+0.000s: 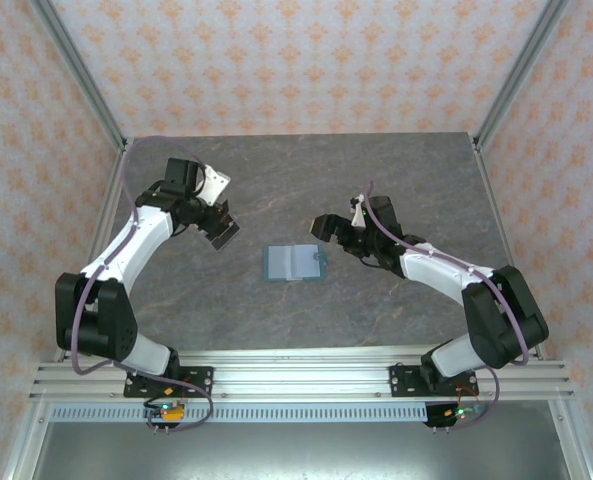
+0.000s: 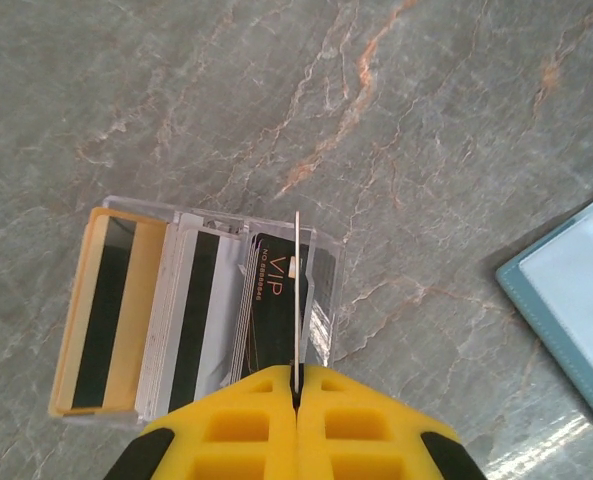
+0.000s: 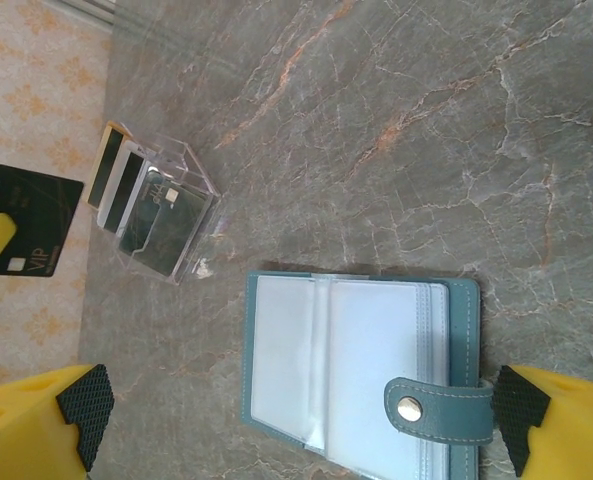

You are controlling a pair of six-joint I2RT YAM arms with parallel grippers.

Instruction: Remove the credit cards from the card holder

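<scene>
Left gripper point(image 2: 296, 385): yellow fingers pressed together at the bottom centre of the left wrist view, pinching a thin card point(image 2: 298, 290) seen edge-on. In the right wrist view the same card point(image 3: 34, 215) sits at the left edge, dark, face toward the camera, marked VIP.

Directly under it in the left wrist view: a clear box point(image 2: 321, 265) on the table point(image 2: 426, 120). Cards stand on edge inside:
- an orange-tan card point(image 2: 101, 310) at the left end
- a grey-white card point(image 2: 191, 310) in the middle
- a dark VIP card point(image 2: 268, 310) at the right, just beside the held one

Whether the held card touches the box, cannot tell.

Right gripper point(image 1: 326, 235): jaws spread wide, nothing between the pads. Its fingers point(image 3: 76, 410) sit in the two bottom corners of the right wrist view, either side of the card holder point(image 3: 356, 370).

The card holder lies open and flat on the table, teal, pale clear pockets up. Its closing tab point(image 3: 436, 405) with a metal snap lies across the right-hand edge, near the right-hand pad.

From above, the card holder point(image 1: 294, 262) is at mid-frame between the two grippers, nearer the right one. The clear box is up and to the left of it, apart from it.
</scene>
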